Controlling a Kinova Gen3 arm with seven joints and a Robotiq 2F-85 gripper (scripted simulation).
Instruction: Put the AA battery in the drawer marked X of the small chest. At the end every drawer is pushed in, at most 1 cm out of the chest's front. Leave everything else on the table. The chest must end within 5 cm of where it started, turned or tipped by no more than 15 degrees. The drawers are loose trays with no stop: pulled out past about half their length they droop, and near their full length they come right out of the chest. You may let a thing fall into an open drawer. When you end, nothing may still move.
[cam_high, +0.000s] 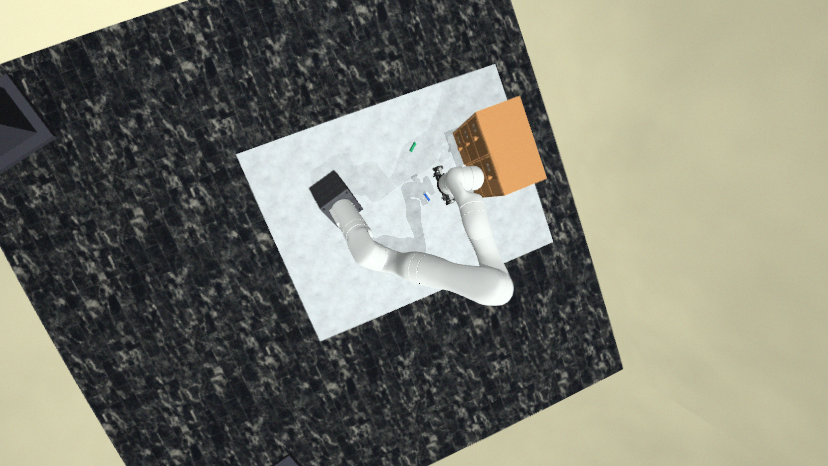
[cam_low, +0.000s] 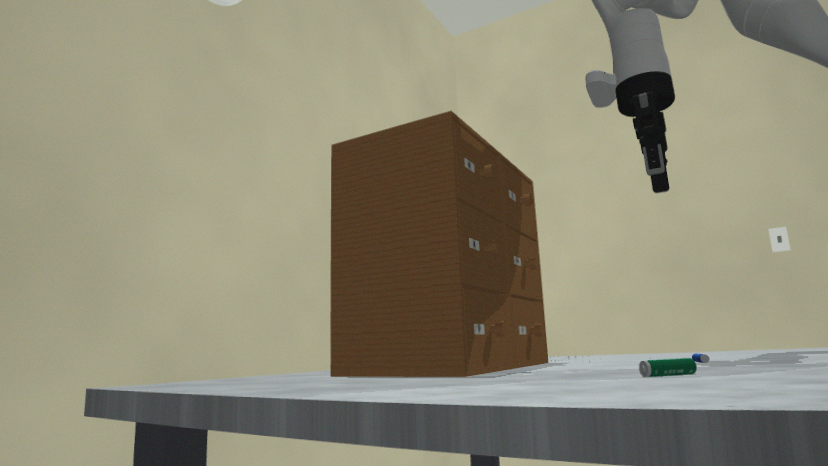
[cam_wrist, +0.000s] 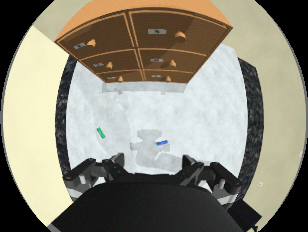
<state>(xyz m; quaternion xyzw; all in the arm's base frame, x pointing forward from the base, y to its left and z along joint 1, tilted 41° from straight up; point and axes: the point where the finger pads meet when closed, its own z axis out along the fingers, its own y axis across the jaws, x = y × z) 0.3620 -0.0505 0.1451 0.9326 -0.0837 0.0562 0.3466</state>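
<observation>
The green AA battery (cam_high: 412, 147) (cam_low: 669, 367) (cam_wrist: 101, 133) lies flat before the upright chest (cam_high: 511, 144) (cam_low: 399, 248) (cam_wrist: 115, 40).
</observation>
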